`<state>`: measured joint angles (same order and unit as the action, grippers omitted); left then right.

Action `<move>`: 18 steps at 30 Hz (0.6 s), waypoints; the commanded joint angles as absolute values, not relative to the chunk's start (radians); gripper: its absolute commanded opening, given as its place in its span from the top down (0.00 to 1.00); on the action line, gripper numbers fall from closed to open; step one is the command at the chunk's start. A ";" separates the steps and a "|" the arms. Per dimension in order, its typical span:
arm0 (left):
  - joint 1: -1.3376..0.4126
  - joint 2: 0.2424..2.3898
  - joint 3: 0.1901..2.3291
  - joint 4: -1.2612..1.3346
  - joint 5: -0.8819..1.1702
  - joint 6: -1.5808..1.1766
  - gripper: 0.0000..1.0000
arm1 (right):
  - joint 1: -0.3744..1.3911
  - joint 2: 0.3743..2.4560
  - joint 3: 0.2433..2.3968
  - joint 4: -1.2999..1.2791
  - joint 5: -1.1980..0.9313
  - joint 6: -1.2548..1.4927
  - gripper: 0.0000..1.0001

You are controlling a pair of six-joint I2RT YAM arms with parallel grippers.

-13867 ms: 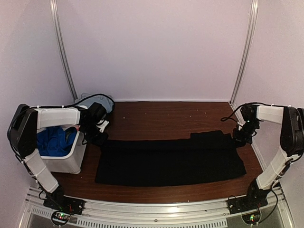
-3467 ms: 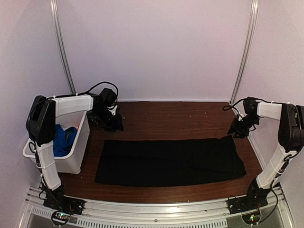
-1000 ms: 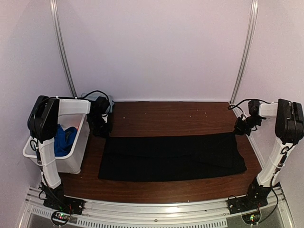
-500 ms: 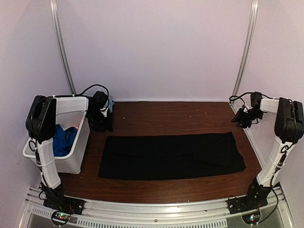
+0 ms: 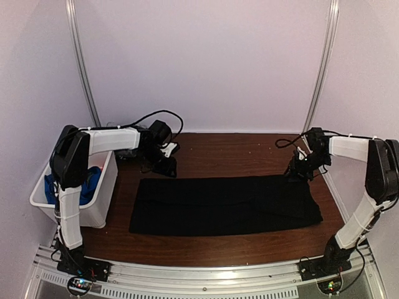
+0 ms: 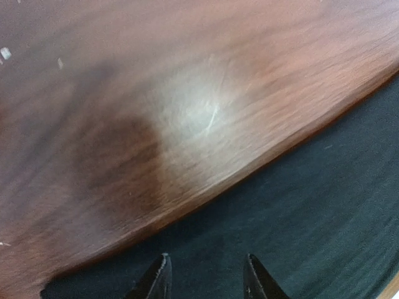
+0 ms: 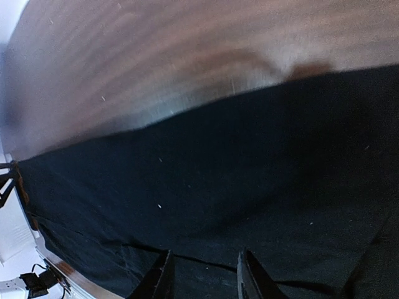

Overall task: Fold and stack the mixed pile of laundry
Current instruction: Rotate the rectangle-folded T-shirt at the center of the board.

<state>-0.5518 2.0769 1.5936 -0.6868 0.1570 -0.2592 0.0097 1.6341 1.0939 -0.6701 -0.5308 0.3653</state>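
At the cloth's far edge, I see both tools released, fingers parted: left gripper (image 6: 206, 280) near its left corner, right gripper (image 7: 202, 277) near its right. The black cloth (image 5: 224, 202) lies flat mid-table (image 5: 230, 149), a long smooth rectangle. Blue fabric (image 5: 93, 179) sits in the bin (image 5: 100, 208), far left.

The left arm (image 5: 106, 138) rises from its base at seven o'clock, folds at the elbow and stretches inward. The left gripper (image 5: 162, 164) sits near ten o'clock, pointing down, its fingers (image 6: 157, 281) parted. The right arm (image 5: 352, 148) climbs from five o'clock and bends inward. The right gripper (image 5: 298, 172) hangs near three o'clock, tilted down, its fingers (image 7: 163, 274) likewise apart.
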 commanded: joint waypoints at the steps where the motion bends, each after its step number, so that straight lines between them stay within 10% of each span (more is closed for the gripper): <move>1: -0.534 2.122 1.597 -0.742 0.149 -0.222 0.59 | 0.042 1.704 1.056 -0.664 -0.482 0.388 0.66; 11: -0.548 2.035 1.377 -0.807 0.015 -0.215 0.63 | 0.058 2.029 1.333 -0.642 -0.319 0.354 0.70; 18: -0.636 1.803 1.044 -0.748 0.069 -0.326 0.64 | 0.204 2.436 2.002 -0.774 -0.312 0.267 0.72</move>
<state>-0.5781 1.8938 1.2079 -0.6991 0.0269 -0.2516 0.1181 2.2166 1.6936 -0.7136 -0.3916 0.3355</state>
